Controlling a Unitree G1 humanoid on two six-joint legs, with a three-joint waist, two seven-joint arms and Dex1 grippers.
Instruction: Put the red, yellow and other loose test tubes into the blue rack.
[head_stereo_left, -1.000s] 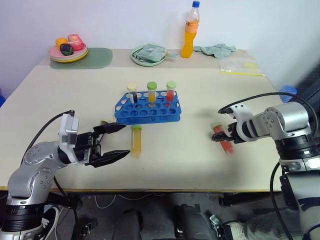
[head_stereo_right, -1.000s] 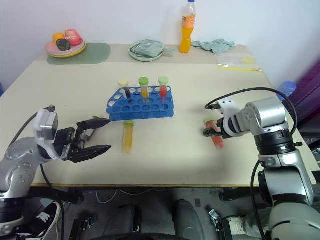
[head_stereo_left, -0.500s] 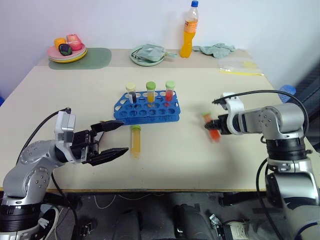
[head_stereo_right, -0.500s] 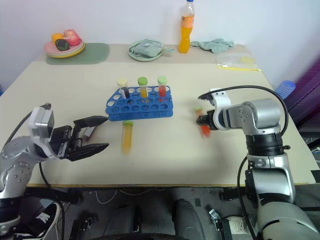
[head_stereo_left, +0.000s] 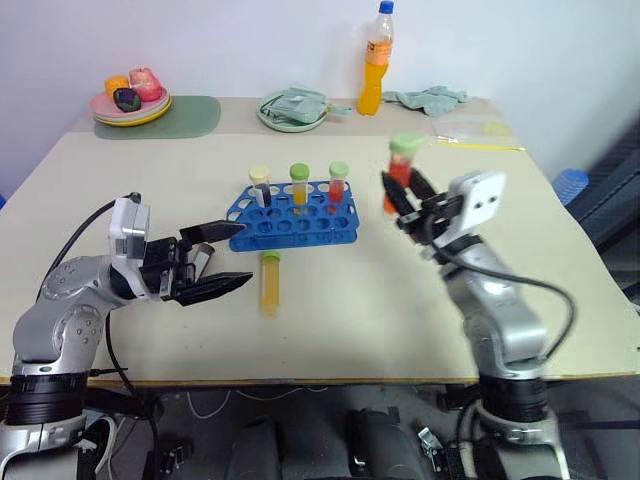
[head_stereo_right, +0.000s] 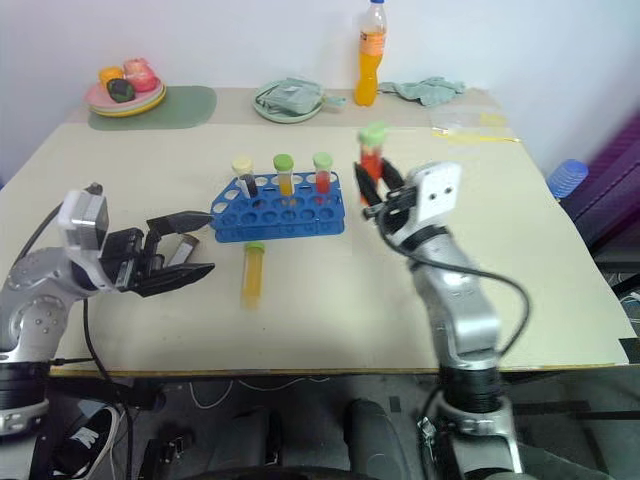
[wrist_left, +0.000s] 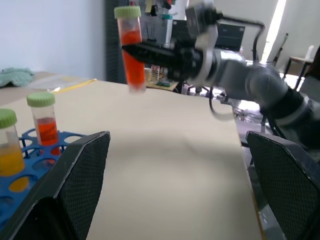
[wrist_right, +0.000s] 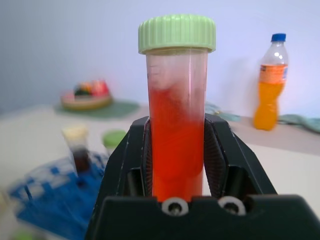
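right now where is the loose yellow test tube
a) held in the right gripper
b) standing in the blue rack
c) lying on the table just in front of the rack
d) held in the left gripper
c: the yellow test tube lies flat on the table in front of the blue rack, while the right gripper holds the red test tube upright and the left gripper is open and empty.

Beige table (head_stereo_left: 400, 300) with blue rack (head_stereo_left: 295, 225), loose yellow tube (head_stereo_left: 270, 283), plates, green mat, orange bottle (head_stereo_left: 377, 60), cloth.
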